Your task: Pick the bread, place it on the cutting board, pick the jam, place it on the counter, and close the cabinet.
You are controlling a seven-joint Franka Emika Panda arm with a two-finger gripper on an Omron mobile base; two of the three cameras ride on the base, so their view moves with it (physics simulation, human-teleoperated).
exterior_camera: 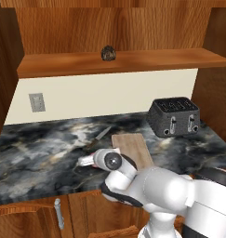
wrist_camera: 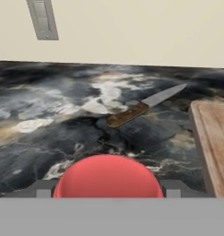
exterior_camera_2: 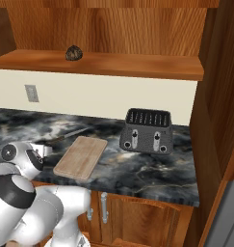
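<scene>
In the hand view the small pink-red jam jar point(wrist_camera: 108, 177) sat right at the bottom of the frame, lodged between the two dark fingertips of the two-finger gripper point(wrist_camera: 108, 189), whose grey pads showed hard against its sides, so the gripper appeared to be clamped on the jar rather than spread free. From the left base view the hand point(exterior_camera: 89, 161) hung low over the long dark grey-black marble counter point(exterior_camera: 35, 148), near its front edge and just left of the light tan rectangular wooden cutting board point(exterior_camera: 135, 148). The relation the coming move seemed to turn on was simply vertical: the bare marble lay directly under the held jar, so a short drop looked enough, with the board's left edge close on one side. Beyond the jar, toward the back wall, a wood-handled kitchen knife point(wrist_camera: 143, 107) lay flat on the marble, its long axis running diagonally with the blade tip pointing toward the board's far corner; it was apart from the gripper, though a forward drift could reach it. Further right, near the counter's back edge, stood a dark grey four-slot toaster point(exterior_camera_2: 146, 131). The board carried nothing, and the small dark speckled bread lump point(exterior_camera: 108, 53) sat up on the inner shelf of the reddish-brown wooden wall cabinet point(exterior_camera: 133, 59), well above and behind the hand, so the bread step looked undone.
</scene>
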